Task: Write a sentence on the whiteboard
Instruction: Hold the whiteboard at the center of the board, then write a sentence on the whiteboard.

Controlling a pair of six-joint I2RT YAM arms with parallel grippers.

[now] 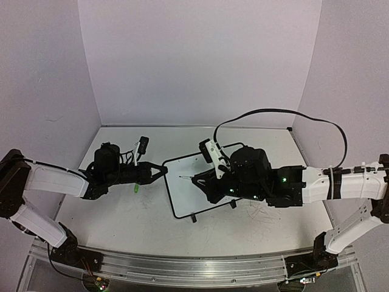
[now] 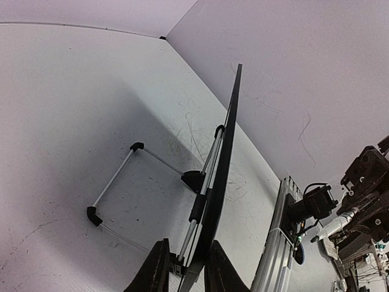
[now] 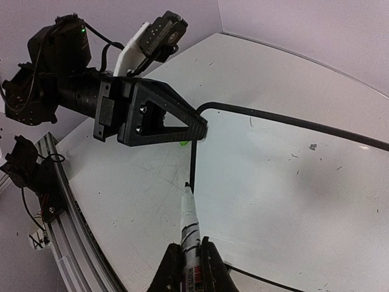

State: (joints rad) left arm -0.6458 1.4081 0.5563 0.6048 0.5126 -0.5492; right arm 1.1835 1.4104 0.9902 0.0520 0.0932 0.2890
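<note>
The whiteboard (image 1: 185,198) lies near the middle of the surface (image 1: 121,213), between the two arms, turned at a slant. From above, the left tool (image 1: 159,171) meets its left edge and the right tool (image 1: 200,181) hangs over its left half.

The left wrist view alone shows the board edge-on, with a wire stand (image 2: 115,182) behind it. There the board's rim runs between that tool's fingers (image 2: 159,271), which sit close on either side. I cannot tell whether they pinch it.

Only the right wrist view shows the right tool pressed together on a marker (image 3: 189,219). The marker's tip sits just beside the board's left frame; whether it touches is unclear.
</note>
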